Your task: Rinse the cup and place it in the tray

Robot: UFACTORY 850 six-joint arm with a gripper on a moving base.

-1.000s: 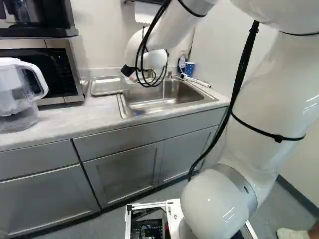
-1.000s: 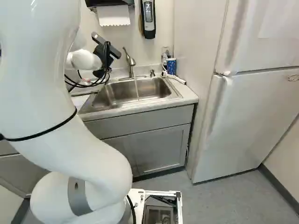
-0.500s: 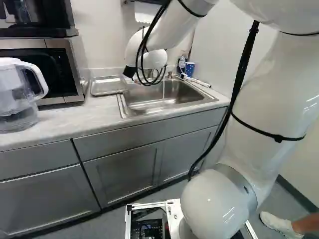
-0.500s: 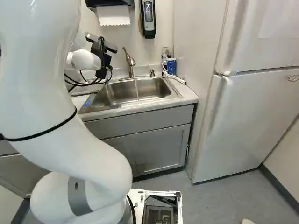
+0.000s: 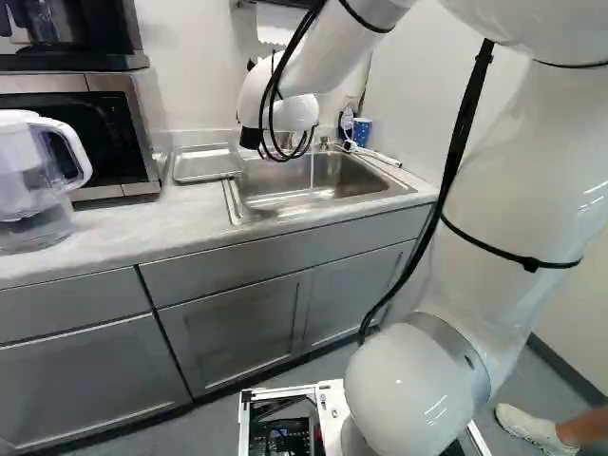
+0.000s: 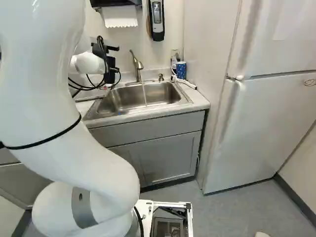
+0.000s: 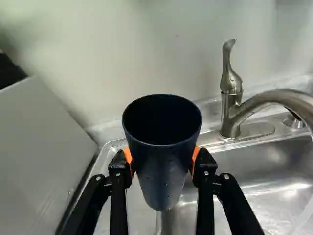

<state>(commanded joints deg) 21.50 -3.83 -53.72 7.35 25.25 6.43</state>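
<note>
Wrist [image 6: 89, 63] turned near the sink [image 6: 123, 99], jaws [image 6: 109, 75] holding a dark cup [image 7: 164, 171], running tap [image 6: 137, 64], pale counter [image 5: 123, 230], fridge [image 6: 261, 123]

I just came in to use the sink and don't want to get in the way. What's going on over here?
A robot arm is working at the sink, its gripper closed on both sides of a dark cup. The faucet is running, but the cup is to one side of the stream, not under it. The metal tray is beside the sink, and the cup isn't in it yet. Whether it has been rinsed, I can't tell.
</note>
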